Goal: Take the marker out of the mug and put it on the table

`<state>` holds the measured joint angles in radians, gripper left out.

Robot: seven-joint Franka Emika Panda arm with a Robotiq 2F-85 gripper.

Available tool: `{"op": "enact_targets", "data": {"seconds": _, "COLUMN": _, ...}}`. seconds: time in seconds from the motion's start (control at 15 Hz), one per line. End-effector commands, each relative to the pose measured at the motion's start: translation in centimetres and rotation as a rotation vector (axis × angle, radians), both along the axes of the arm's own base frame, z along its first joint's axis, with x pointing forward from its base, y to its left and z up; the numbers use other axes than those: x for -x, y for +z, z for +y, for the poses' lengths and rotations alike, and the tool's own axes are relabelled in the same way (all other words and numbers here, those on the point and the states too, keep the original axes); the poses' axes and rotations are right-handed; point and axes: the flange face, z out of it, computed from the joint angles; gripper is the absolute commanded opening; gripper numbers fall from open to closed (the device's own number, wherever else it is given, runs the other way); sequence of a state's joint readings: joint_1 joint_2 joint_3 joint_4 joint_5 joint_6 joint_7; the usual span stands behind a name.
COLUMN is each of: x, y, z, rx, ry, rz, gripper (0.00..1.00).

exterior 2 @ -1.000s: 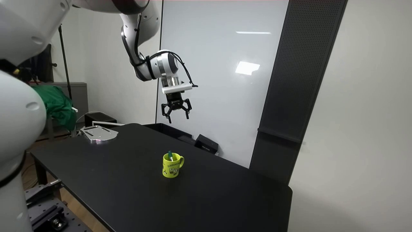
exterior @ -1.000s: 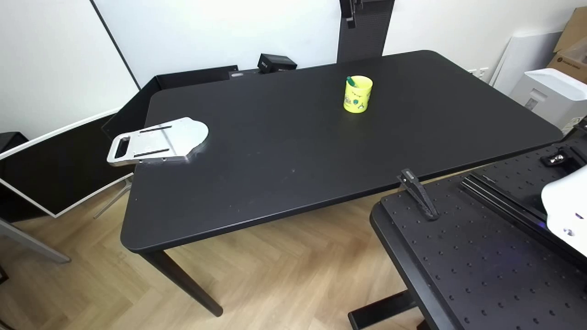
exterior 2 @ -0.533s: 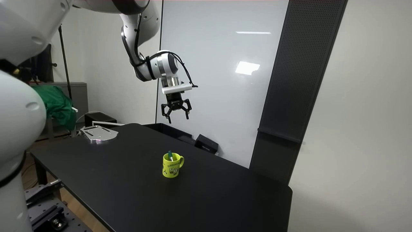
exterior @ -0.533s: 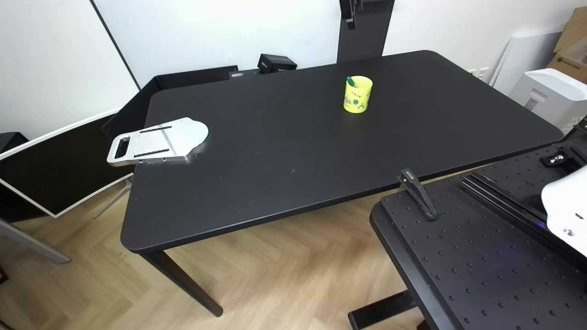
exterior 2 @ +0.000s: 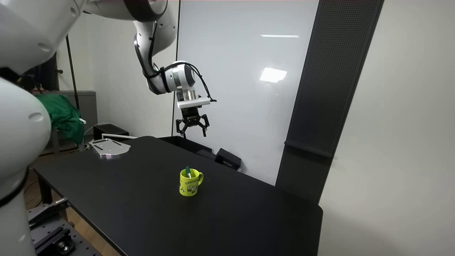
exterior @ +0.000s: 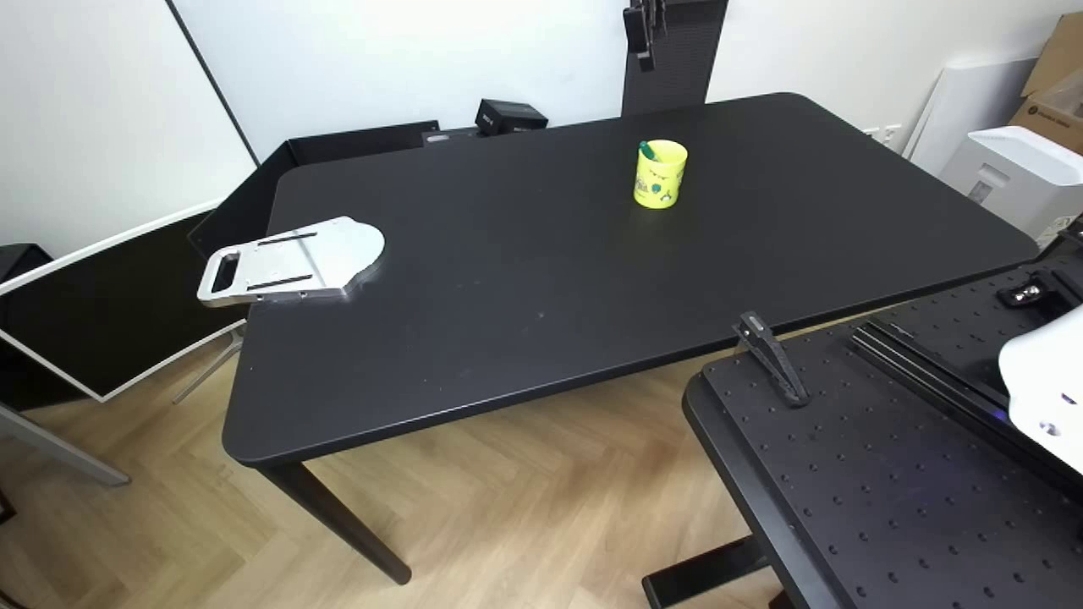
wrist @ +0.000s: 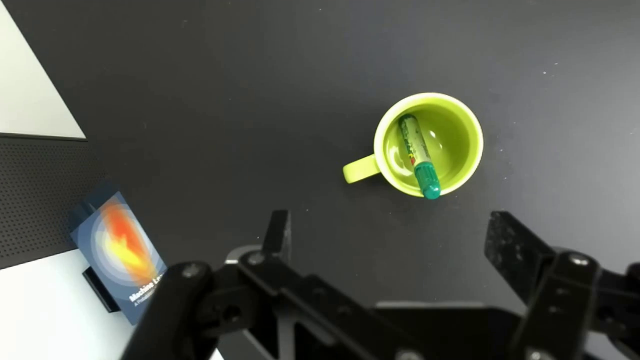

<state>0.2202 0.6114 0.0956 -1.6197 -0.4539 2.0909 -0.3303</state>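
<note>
The yellow-green mug point(exterior 2: 188, 186) stands upright on the black table point(exterior 2: 149, 213). It also shows in the other views point(exterior: 657, 186) point(wrist: 457, 145). The green-capped marker point(wrist: 419, 152) leans inside the mug, with its cap resting at the rim; the cap shows in both exterior views point(exterior: 648, 150) point(exterior 2: 188, 170). My gripper point(exterior 2: 194, 135) is open and empty, held above the table and apart from the mug. In the wrist view its spread fingers point(wrist: 390, 220) lie below the mug, and the mug handle points left. Only the gripper's lower part point(exterior: 640, 42) shows at the top of an exterior view.
A silver handled plate point(exterior: 305, 258) overhangs the table's far end from the mug. A dark box point(exterior 2: 228, 159) stands behind the table against the whiteboard. A perforated black platform point(exterior: 888, 474) with a clamp point(exterior: 772, 359) adjoins the table.
My arm and open gripper have moved slightly down in the last half second. The mug and marker have not moved.
</note>
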Motion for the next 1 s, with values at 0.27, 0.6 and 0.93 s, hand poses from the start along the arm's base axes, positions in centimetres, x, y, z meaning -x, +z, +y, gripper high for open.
{"op": "enact_targets", "data": {"seconds": 0.27, "x": 0.0, "y": -4.5, "z": 1.2, "rx": 0.004, "ry": 0.013, "rz": 0.040, "gripper": 1.00}}
{"op": "enact_targets", "data": {"seconds": 0.6, "x": -0.1, "y": -6.8, "z": 2.2, "rx": 0.003, "ry": 0.036, "rz": 0.051, "gripper": 1.00}}
{"op": "enact_targets", "data": {"seconds": 0.93, "x": -0.4, "y": -8.8, "z": 2.9, "rx": 0.004, "ry": 0.045, "rz": 0.068, "gripper": 1.00}}
